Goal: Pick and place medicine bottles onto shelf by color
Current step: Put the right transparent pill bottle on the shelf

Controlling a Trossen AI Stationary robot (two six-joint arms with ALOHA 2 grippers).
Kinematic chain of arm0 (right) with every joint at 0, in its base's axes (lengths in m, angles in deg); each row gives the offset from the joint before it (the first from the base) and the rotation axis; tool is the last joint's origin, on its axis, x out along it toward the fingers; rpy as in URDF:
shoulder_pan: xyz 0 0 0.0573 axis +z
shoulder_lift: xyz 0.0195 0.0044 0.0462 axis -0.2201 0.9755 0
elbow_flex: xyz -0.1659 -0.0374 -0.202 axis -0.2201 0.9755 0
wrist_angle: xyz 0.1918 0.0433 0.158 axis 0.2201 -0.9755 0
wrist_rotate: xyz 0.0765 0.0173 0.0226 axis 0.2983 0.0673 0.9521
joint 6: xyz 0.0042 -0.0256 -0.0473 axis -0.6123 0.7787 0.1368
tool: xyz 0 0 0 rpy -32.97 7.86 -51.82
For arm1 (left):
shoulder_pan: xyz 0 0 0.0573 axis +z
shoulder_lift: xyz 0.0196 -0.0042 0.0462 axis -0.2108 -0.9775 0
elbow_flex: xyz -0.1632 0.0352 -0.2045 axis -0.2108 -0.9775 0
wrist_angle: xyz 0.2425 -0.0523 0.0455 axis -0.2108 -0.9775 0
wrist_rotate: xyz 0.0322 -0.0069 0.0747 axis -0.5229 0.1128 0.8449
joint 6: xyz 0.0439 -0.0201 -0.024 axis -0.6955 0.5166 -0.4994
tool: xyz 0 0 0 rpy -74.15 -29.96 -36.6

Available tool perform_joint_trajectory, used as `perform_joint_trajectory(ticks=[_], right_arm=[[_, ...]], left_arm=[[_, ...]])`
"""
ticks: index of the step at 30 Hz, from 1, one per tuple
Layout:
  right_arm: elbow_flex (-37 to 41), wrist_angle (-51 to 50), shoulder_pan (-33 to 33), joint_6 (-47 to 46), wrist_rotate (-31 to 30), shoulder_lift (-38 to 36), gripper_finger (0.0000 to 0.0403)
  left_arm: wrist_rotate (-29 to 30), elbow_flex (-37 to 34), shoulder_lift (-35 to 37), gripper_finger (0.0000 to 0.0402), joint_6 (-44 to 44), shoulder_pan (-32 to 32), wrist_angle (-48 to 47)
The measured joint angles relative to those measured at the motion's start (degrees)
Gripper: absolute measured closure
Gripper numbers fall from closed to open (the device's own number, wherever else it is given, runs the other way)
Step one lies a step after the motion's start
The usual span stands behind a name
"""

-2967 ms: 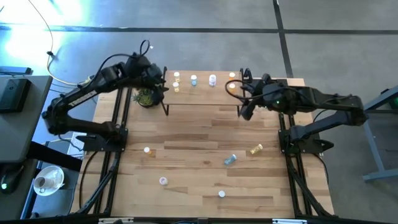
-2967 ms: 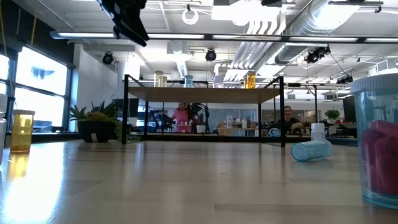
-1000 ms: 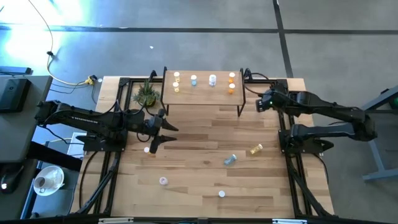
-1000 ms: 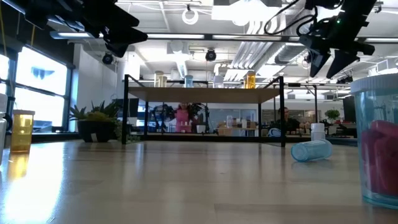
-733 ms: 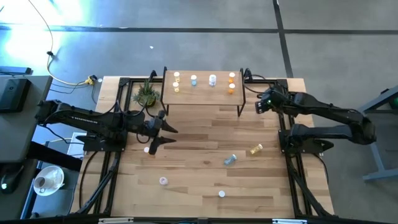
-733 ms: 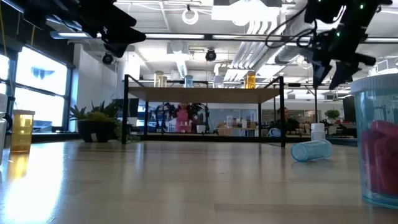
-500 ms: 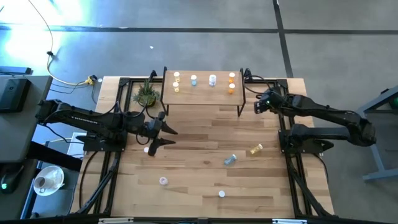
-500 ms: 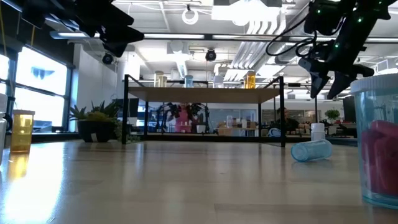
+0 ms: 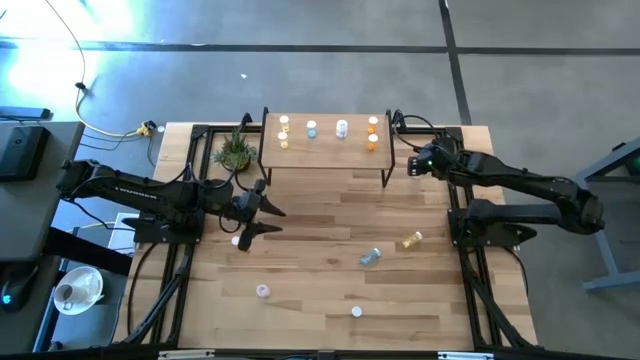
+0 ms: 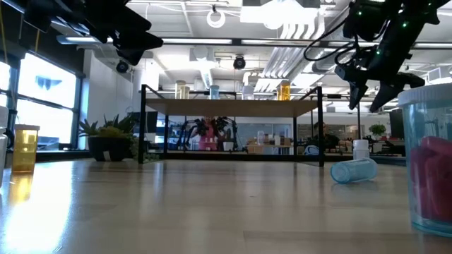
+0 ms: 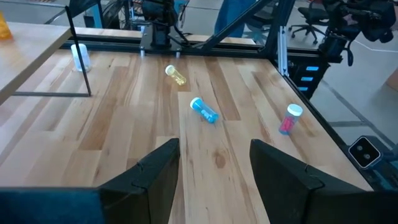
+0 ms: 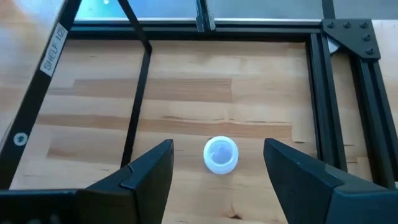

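High view: both grippers, left gripper (image 9: 252,214) and right gripper (image 9: 413,165), are open and empty. The right one needs to drop onto the white-capped bottle (image 12: 221,154).

**Around the Work Area**

A small green plant (image 9: 234,152) stood at the table's (image 9: 320,215) far left corner. Left of the table sat a dark side stand (image 9: 22,150), with a yellow cable (image 9: 110,128) running across the grey floor (image 9: 330,60). Office chairs (image 11: 311,18) stood in the room beyond
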State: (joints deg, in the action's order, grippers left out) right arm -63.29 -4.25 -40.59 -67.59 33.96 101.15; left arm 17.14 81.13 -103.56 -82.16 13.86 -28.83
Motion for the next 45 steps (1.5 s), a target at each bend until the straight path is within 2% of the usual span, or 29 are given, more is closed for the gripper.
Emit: perform_joint_trajectory(ticks=[11, 19, 26, 32, 39, 42, 45], right_arm=[[0.0, 0.2, -0.4, -1.9, 0.2, 8.1, 0.0162], [0.0, 3.4, -4.9, 3.0, 4.7, 12.4, 0.0163], [0.2, 4.7, -8.5, 6.5, 7.7, 13.3, 0.0163], [5.8, 12.3, -11.6, 7.7, 11.7, 13.3, 0.0163], [8.0, 15.4, -12.7, 8.7, 12.1, 13.3, 0.0164], [8.0, 15.3, -12.6, 8.7, 12.1, 13.3, 0.0176], [8.0, 15.2, -12.6, 8.7, 12.1, 13.3, 0.0205]], left_arm=[[0.0, 0.0, 0.0, 0.0216, 0.0, 0.0, -1.2], [0.0, 0.0, 0.0, 0.0216, -0.4, 0.0, -1.4], [0.0, 0.0, 0.0, 0.0216, -0.4, 0.0, -1.5], [0.0, 0.0, 0.0, 0.0216, -0.4, 0.0, -1.5], [0.1, 0.0, 0.0, 0.0216, -0.4, 0.0, -1.5], [0.2, 0.0, 0.0, 0.0216, -0.4, 0.1, -1.5], [0.4, 0.0, 0.0, 0.0216, -0.5, 0.1, -1.5]])
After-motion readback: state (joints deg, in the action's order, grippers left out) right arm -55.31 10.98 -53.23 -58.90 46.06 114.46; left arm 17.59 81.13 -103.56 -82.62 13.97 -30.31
